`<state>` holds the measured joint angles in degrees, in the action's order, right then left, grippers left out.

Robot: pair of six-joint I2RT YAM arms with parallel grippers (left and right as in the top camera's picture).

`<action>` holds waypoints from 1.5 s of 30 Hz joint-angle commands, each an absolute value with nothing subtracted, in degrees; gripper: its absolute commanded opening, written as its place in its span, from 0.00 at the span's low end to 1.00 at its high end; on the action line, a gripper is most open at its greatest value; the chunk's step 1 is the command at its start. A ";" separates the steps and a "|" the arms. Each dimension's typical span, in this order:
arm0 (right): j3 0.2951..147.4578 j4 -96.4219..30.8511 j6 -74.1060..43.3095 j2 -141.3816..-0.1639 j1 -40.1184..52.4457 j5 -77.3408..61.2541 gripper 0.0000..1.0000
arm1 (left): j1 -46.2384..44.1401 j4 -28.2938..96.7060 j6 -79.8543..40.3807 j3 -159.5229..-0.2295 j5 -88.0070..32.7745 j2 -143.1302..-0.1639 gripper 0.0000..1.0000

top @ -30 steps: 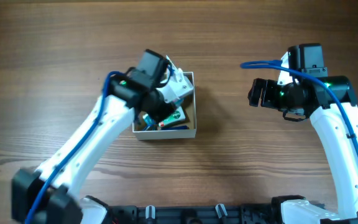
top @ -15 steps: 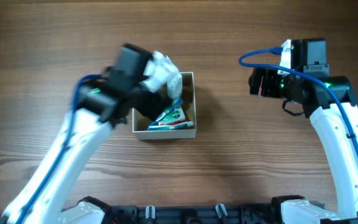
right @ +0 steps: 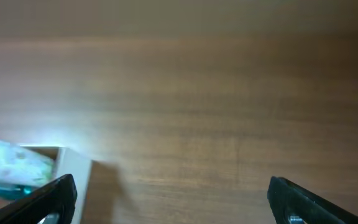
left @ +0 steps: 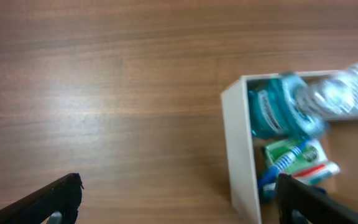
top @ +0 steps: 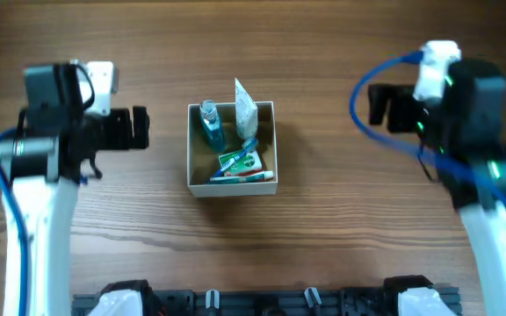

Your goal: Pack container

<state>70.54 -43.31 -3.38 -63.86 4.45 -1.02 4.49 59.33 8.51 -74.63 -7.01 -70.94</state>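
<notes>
The container (top: 233,186), a small square box with white walls, stands at the middle of the table. Inside it are a teal bottle (top: 210,123), a white sachet (top: 245,109) leaning at the back wall, and a green toothpaste box (top: 241,161) with a blue toothbrush beside it. My left gripper (top: 139,127) hovers open to the left of the box, holding nothing. My right gripper (top: 379,105) is open and empty off to the right. In the left wrist view the container's wall (left: 238,149) and the bottle (left: 278,112) lie between my wide-spread fingers (left: 61,196).
Bare wooden tabletop (top: 323,228) surrounds the box on all sides. The right wrist view shows only the table and the box's near corner (right: 73,168), with some of the things inside, by my left finger.
My left gripper opened, left the white sachet in the box and pulled back to the left. The right arm drew back a little to the right.
</notes>
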 commanded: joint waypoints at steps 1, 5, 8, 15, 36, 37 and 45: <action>62.26 -44.16 -4.86 -51.96 4.27 -0.30 1.00 | 4.73 57.04 7.38 -64.66 -10.90 -55.53 1.00; 51.92 -44.23 -6.46 -41.63 4.27 -1.37 1.00 | 4.73 55.55 1.72 -54.48 -10.48 -41.60 1.00; 47.70 -44.62 -6.39 -35.57 4.27 -1.32 1.00 | 4.73 55.55 -0.49 -49.91 -11.11 -34.57 1.00; 47.00 -48.05 -6.42 -35.55 4.27 -1.32 1.00 | 4.73 58.13 -0.49 -49.78 -11.09 -32.84 1.00; 0.30 6.07 11.99 -0.19 3.73 -7.90 1.00 | 4.73 58.13 -0.49 -49.78 -11.07 -32.84 1.00; 0.30 4.23 11.84 -0.19 3.44 -7.79 1.00 | 4.73 58.13 -0.49 -49.78 -11.09 -32.84 1.00; 0.32 0.56 11.94 -1.19 3.46 -7.77 1.00 | 4.73 58.15 -0.49 -49.78 -11.09 -32.84 1.00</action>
<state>0.36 0.40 10.85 -1.21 3.79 -7.88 4.51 58.30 0.08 -50.09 -8.71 -33.15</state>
